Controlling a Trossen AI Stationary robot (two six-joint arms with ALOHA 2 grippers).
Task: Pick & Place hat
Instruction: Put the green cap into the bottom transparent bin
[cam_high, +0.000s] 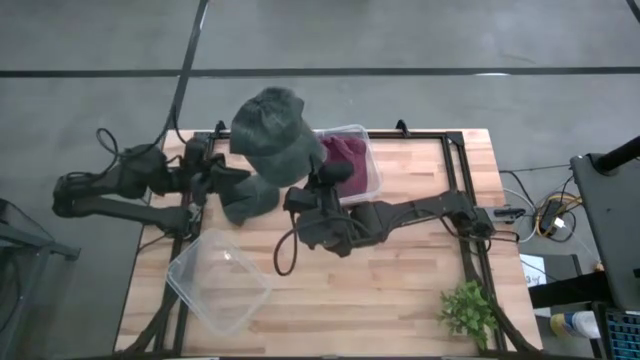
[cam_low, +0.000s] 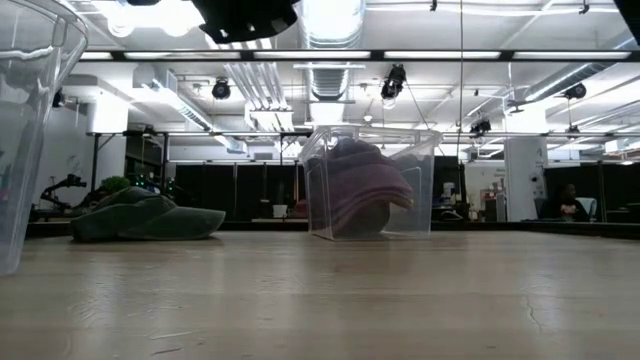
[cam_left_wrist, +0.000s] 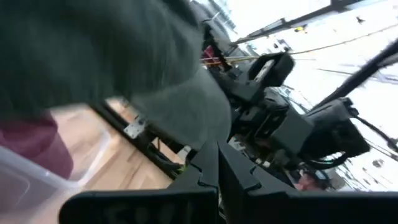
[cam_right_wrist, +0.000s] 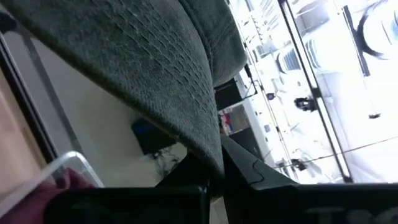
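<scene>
A dark green hat is raised high above the table's far side, between both grippers; its underside fills the left wrist view and the right wrist view. My left gripper is shut and empty near one edge of the hat and my right gripper is shut at the opposite edge. A second dark green hat lies flat on the table below. A clear bin holds a maroon hat. My left gripper is near the lifted hat's lower edge with nothing between its two fingers, coming from the table's left side. The hat is clear of the table and spreads away above the fingers. My right gripper pinches the hat's knitted rim between its two fingers, coming from the table's right side. The hat is clear of the table and stretches away from the fingers.
An empty clear bin sits near the table's near-left corner and shows at the low view's left edge. A small green plant stands near the near-right corner. Bare wood lies in the table's middle and near side.
</scene>
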